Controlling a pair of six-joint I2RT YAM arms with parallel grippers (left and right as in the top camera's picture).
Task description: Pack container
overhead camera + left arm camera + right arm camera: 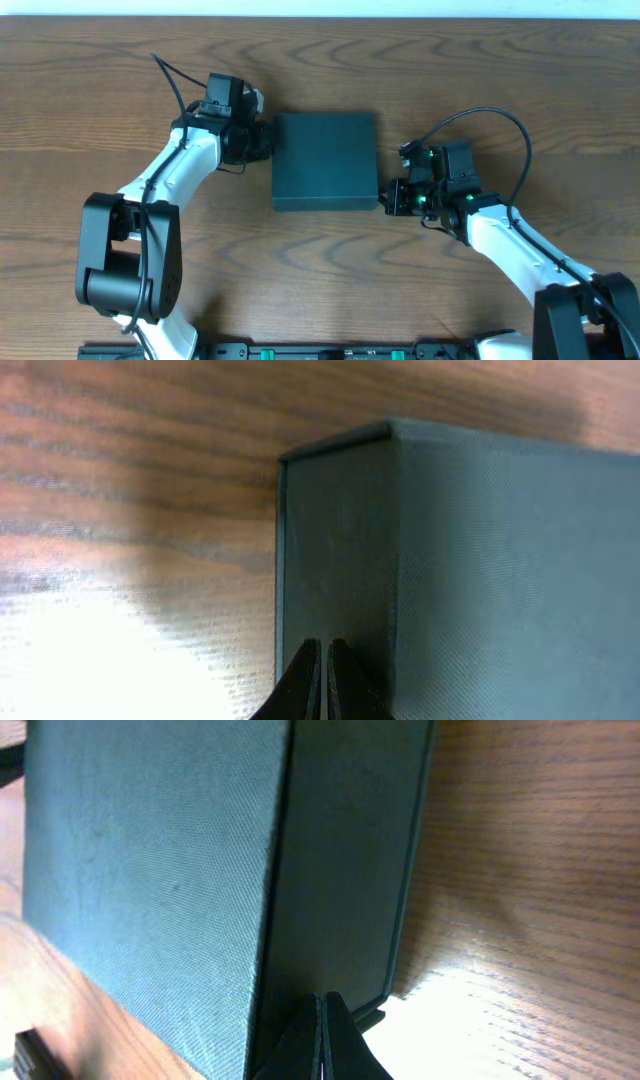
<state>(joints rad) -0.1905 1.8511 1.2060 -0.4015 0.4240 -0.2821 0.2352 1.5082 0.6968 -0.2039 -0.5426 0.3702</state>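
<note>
As the near-square container [325, 160] lies flat, left end effector [322, 652] together, right end effector [322, 1008] together.

One container [326, 160], a dark square box, is lying on the one desk [100, 80]. Two robot arms are reaching over that desk, the left arm [170, 170] and the right arm [510, 240], each carrying a single tool, making two: the left tool [268, 140] and the right tool [388, 197]. Two black cables are looping above the arms, the left cable [170, 75] and the right cable [500, 118].
</note>
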